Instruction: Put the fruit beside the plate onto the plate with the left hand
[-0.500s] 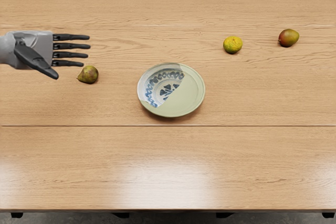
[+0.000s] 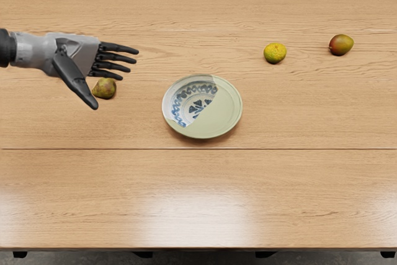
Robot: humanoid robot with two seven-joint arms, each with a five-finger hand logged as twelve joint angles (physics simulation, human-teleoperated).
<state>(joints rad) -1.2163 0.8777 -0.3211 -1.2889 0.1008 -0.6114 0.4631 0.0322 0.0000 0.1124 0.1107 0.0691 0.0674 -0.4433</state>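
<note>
Head view: with left hand (image 2: 82,58) spread-fingered and empty over the pear (image 2: 105,89), lower squarely before curling.

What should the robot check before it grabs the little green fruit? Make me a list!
1. Left hand open, holding nothing: ok.
2. Hand close to the green fruit: ok, thumb at its left, fingers behind it.
3. Hand low enough to grasp: cannot tell.
4. Plate lies right of the fruit, apart from it: ok.
5. Way from fruit to plate free: ok; the yellow fruit and the reddish fruit lie far to the right.
</note>
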